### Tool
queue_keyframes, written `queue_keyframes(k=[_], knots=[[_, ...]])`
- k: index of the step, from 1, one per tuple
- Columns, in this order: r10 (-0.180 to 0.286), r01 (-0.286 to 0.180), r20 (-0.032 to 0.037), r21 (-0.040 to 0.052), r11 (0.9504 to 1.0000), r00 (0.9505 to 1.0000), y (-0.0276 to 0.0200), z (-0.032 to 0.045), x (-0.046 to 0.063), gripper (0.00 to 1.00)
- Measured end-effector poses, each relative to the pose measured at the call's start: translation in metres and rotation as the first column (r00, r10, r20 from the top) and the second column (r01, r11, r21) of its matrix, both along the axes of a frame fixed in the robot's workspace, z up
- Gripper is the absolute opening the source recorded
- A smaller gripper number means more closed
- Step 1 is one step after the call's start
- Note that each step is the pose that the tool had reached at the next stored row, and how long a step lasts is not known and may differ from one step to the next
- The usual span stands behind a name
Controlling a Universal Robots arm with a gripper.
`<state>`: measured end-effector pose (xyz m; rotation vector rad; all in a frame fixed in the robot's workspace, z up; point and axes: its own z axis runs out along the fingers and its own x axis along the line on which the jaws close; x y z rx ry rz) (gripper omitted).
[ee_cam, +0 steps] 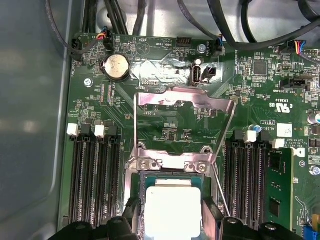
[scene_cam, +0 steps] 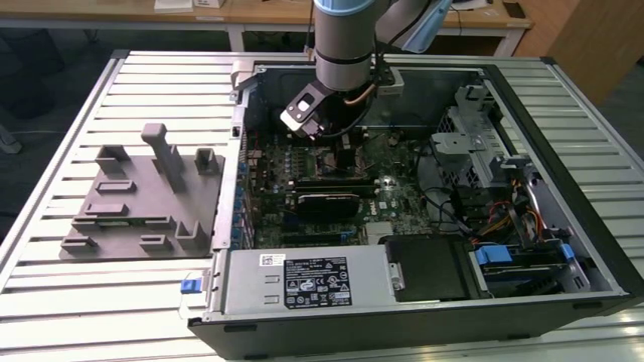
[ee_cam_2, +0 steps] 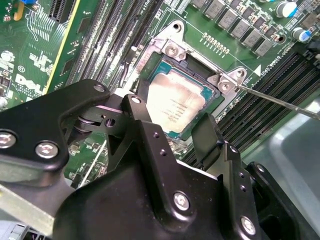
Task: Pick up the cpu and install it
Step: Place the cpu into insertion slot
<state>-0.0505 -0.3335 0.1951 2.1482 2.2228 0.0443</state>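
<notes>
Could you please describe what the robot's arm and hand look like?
The arm is a silver-grey cylinder with light blue joint caps; an orange cable loops beneath it beside a black-and-white box. In the second wrist view, the hand is matte black, built of angular linked plates studded with silver screws.

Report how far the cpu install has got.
Looks done: the cpu appears to lie within the socket frame on the motherboard. In hand: the pincer sits right over the chip; whether it grips it I cannot tell. Left: the load plate is flipped open and the lever is unlatched, so the socket is not yet closed.
</notes>
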Motion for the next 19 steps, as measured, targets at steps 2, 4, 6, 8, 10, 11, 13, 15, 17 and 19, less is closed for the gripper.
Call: queue_keyframes(k=[2,4,6,8,10,11,13,15,17,19], knots=[[-0.001,0.001,-0.0001,-0.0019,1.0,1.0,0.0,-0.0007,0.0,0.62],[-0.001,0.001,0.0001,-0.0029,1.0,1.0,0.0,-0.0013,0.0,0.62],[-0.001,0.001,-0.0001,-0.0035,1.0,1.0,0.0,-0.0012,0.0,0.62],[-0.001,0.001,0.0,-0.0034,1.0,1.0,0.0,-0.0013,0.0,0.62],[-0.001,0.001,0.0,-0.0032,1.0,1.0,0.0,-0.0013,0.0,0.62],[-0.001,0.001,0.0,-0.0032,1.0,1.0,0.0,-0.0013,0.0,0.62],[-0.001,0.001,0.0,-0.0032,1.0,1.0,0.0,-0.0013,0.0,0.6],[-0.001,0.001,-0.0001,-0.0033,1.0,1.0,0.0,-0.0013,-0.0001,0.54],[-0.001,0.001,-0.0001,-0.0032,1.0,1.0,0.0,-0.0013,-0.0001,0.53],[-0.001,0.001,0.0,-0.0031,1.0,1.0,0.0,-0.0013,0.0,0.53]])
